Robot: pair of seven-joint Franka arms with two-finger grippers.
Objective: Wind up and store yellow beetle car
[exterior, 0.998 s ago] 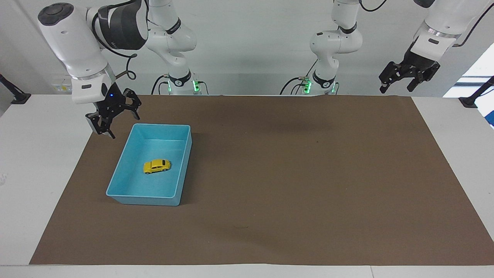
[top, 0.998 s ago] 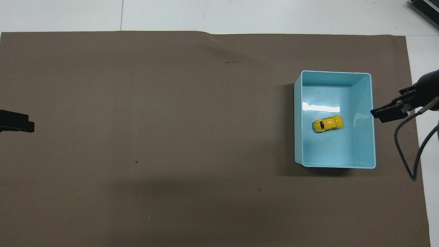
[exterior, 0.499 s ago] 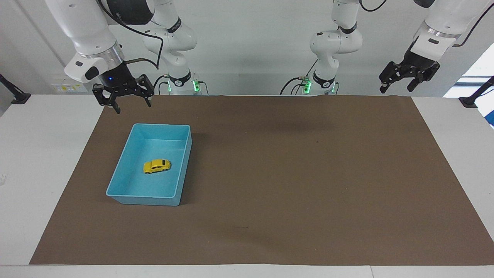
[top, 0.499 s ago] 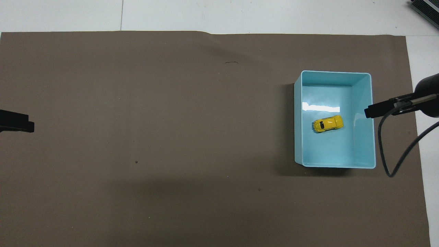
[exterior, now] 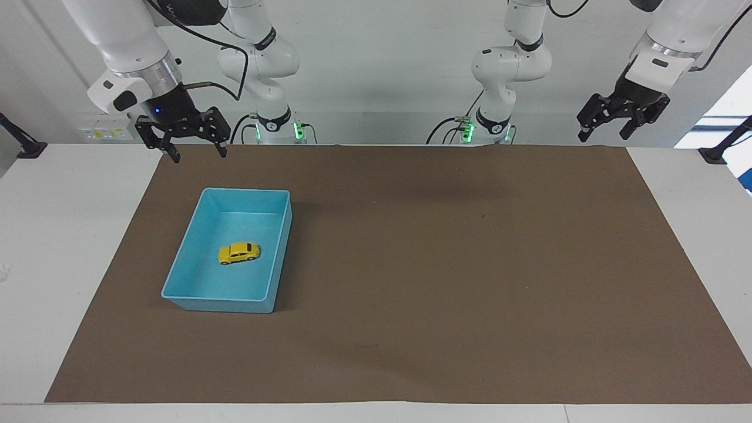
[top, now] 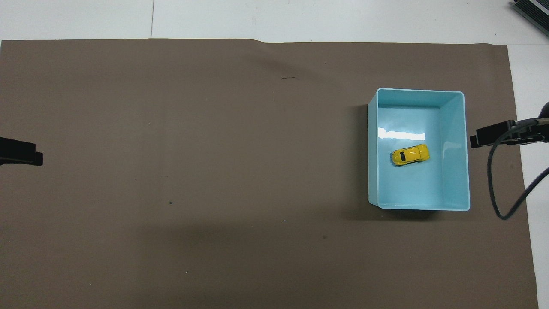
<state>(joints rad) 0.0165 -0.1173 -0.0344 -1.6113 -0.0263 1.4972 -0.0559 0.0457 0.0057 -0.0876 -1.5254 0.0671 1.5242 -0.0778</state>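
The yellow beetle car [exterior: 239, 253] stands on its wheels on the floor of the blue bin [exterior: 185, 249], near the bin's middle; it also shows in the overhead view [top: 410, 155]. My right gripper [exterior: 198, 156] is open and empty, raised in the air over the mat's edge beside the bin. Its tip shows in the overhead view [top: 481, 140] beside the bin [top: 455, 171]. My left gripper [exterior: 603, 136] is open and empty, waiting high over the left arm's end of the table.
A brown mat [exterior: 446, 264] covers most of the white table [exterior: 53, 235]. The bin stands on the mat toward the right arm's end. A black cable [top: 497, 189] hangs from the right wrist beside the bin.
My right gripper has risen from beside the bin, turned its fingers downward and drawn back toward the robots. The car, the bin and the left arm have not moved.
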